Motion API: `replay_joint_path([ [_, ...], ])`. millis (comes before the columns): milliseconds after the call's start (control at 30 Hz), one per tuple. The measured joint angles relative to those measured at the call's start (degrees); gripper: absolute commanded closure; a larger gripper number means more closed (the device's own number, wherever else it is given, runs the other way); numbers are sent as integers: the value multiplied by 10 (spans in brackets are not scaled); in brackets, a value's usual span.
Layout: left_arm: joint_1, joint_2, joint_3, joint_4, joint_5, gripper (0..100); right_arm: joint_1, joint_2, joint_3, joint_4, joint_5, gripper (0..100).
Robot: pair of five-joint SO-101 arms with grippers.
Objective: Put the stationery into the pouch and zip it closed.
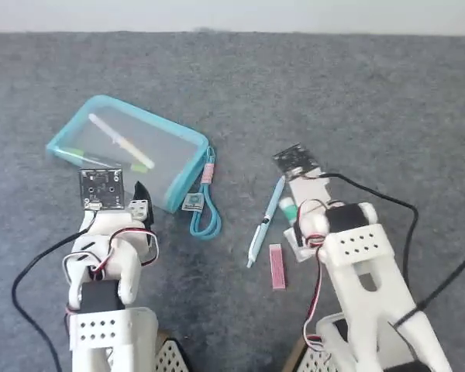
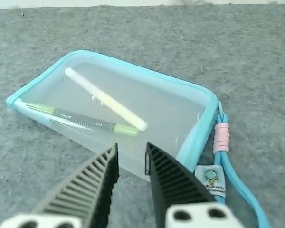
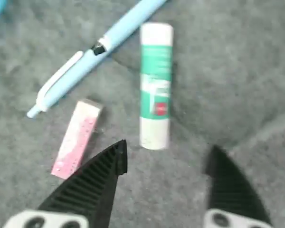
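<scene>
Pen (image 1: 265, 221) lies right of the pouch (image 1: 187, 177), long axis near-to-far, glue stick (image 3: 156, 85) alongside, eraser (image 3: 77, 137) adjacent. Right end effector (image 3: 168, 147) spread over glue stick; left end effector (image 2: 131, 146) slightly apart, empty, beside pouch.

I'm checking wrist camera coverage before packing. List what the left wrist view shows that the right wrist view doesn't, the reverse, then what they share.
Left wrist view adds: the translucent turquoise-trimmed zip pouch, a white pen and a yellow-green pen inside it, its turquoise strap with a pink bead, and the left hand, slightly open. Right wrist view adds: a light blue click pen, a green-and-white glue stick, a pink rectangular eraser, and the right hand, wide open. Shared: the grey felt tabletop.
</scene>
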Motion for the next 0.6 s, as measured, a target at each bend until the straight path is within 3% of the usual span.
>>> replay_joint_path([
  [367, 0, 0, 0, 0, 0, 907, 11, 0, -41, 0, -7, 622],
  [600, 0, 0, 0, 0, 0, 907, -107, 19, -94, -84, -84, 622],
])
